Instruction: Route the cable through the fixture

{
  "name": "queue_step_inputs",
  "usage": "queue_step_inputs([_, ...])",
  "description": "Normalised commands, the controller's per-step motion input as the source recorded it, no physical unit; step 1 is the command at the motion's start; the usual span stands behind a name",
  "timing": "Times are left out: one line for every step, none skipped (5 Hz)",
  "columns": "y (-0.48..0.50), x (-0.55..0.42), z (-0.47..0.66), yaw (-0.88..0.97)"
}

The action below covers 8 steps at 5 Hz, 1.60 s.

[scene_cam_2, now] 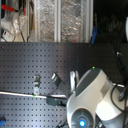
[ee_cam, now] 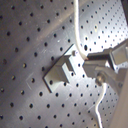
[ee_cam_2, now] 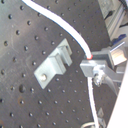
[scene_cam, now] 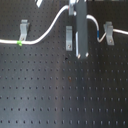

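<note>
Second wrist view: the gripper (ee_cam_2: 91, 64) pinches the white cable (ee_cam_2: 65, 27), which runs off toward twelve o'clock past a grey clip fixture (ee_cam_2: 54, 64).

One long thin white cable (scene_cam: 47, 31) runs across the black perforated worktop (scene_cam: 60, 95) in the first exterior view, carrying one small green marker (scene_cam: 19, 42). Three grey metal clip fixtures stand along it (scene_cam: 23, 29) (scene_cam: 67, 39) (scene_cam: 108, 31).

Black perforated board (scene_cam: 50, 95) carries three grey clips (scene_cam: 23, 29); white cable (scene_cam: 45, 35) apparently resting across.
</note>
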Motion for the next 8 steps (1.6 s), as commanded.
queue_step_inputs([-0.027, -0.235, 0.17, -0.09])
queue_step_inputs([0.029, -0.023, 0.0, 0.0])
queue_step_inputs([-0.045, -0.315, 0.25, -0.37])
queue_step_inputs([-0.054, -0.27, 0.23, -0.67])
queue_step_inputs([0.05, -0.127, 0.07, -0.05])
queue_step_inputs([-0.006, -0.376, 0.28, -0.25])
queue_step_inputs([0.09, -0.036, 0.0, 0.0])
queue_step_inputs([0.317, -0.225, 0.21, 0.0])
